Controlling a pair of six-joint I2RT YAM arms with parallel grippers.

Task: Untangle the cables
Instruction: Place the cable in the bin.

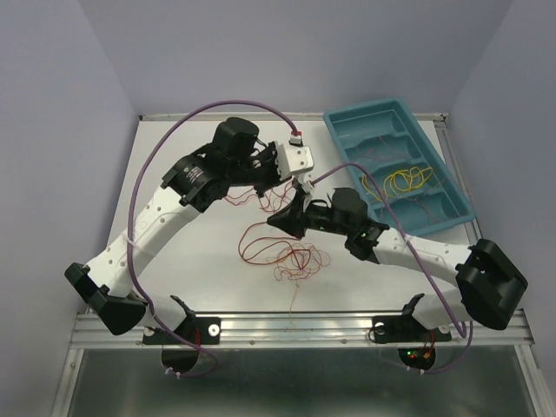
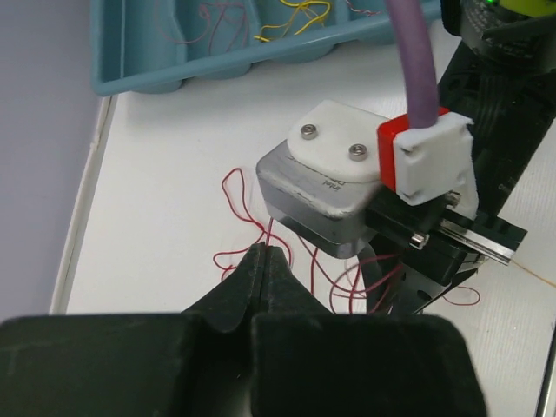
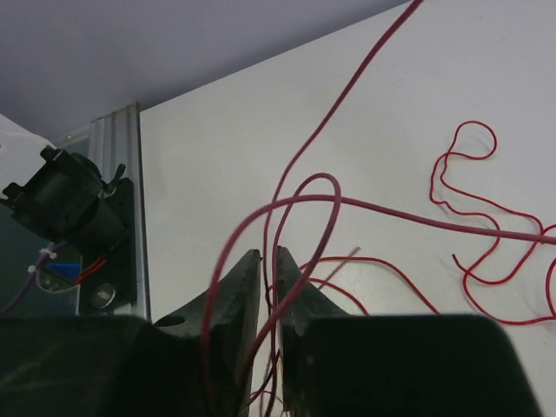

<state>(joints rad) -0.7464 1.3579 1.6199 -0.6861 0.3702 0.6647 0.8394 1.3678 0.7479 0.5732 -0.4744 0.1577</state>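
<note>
A tangle of thin red and orange cables (image 1: 287, 252) lies on the white table between the arms. My left gripper (image 1: 280, 184) is shut on a red cable (image 2: 271, 228) that comes out of its tips (image 2: 265, 254), with more red loops on the table beneath. My right gripper (image 1: 280, 222) sits close under the left one. Its jaws (image 3: 268, 257) stand almost closed on a red cable (image 3: 300, 161) that runs between them and up to the right, with another red loop draped over the fingers.
A teal compartment tray (image 1: 347, 130) at the back right holds yellow cables (image 1: 408, 180) and some red ones; it also shows in the left wrist view (image 2: 174, 74). The right arm's camera block (image 2: 339, 187) is just ahead of my left fingers. The front rail (image 3: 122, 217) and a black clamp (image 3: 69, 208) show at the left.
</note>
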